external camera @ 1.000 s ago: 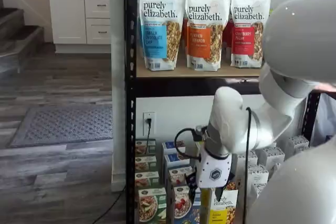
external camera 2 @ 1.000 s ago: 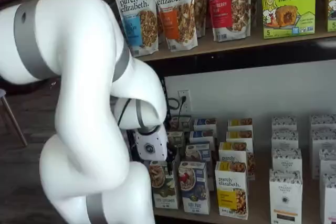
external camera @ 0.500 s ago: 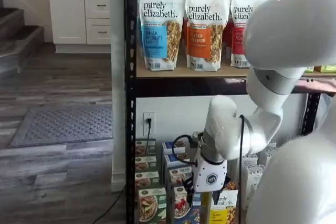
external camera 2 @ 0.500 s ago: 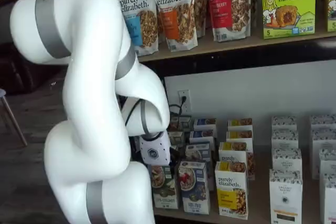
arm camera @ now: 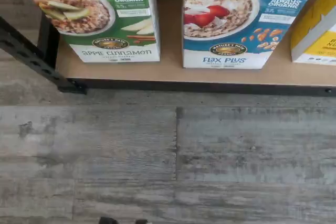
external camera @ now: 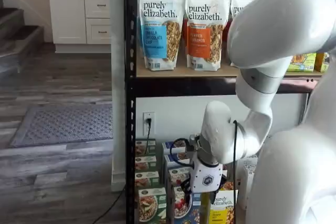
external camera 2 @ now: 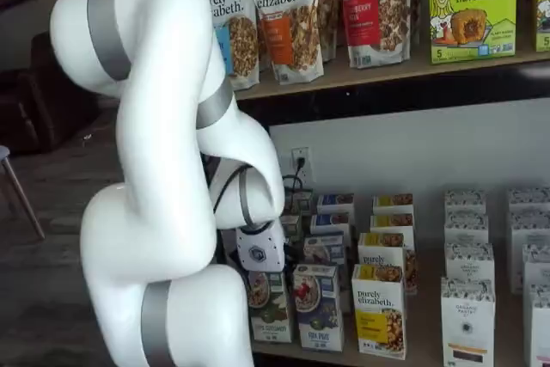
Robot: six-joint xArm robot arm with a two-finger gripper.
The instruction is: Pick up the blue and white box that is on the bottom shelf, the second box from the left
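Observation:
The blue and white box point(arm camera: 242, 22) stands at the front edge of the bottom shelf point(arm camera: 170, 69), with a bowl of granola and red berries pictured on its front. Both shelf views show this box point(external camera: 182, 206) point(external camera 2: 315, 306) heading its row. My gripper point(external camera: 202, 198) hangs in front of the low rows, just above and before that box, touching nothing. Its black fingers point down with a gap between them, open and empty. In a shelf view the white gripper body point(external camera 2: 260, 251) shows, but the fingers are hard to make out.
A green-trimmed apple cinnamon box point(arm camera: 97, 17) stands left of the blue one, and a yellow "purely elizabeth" box point(external camera 2: 379, 310) to its right. A black rack post point(external camera: 130, 98) rises at the left. Granola bags point(external camera: 161, 24) fill the wood-board level above. Grey plank floor point(arm camera: 168, 156) lies below.
The arm has swung left and the gripper has sunk a little lower in front of the bottom shelf's boxes. Its fingers have stayed apart.

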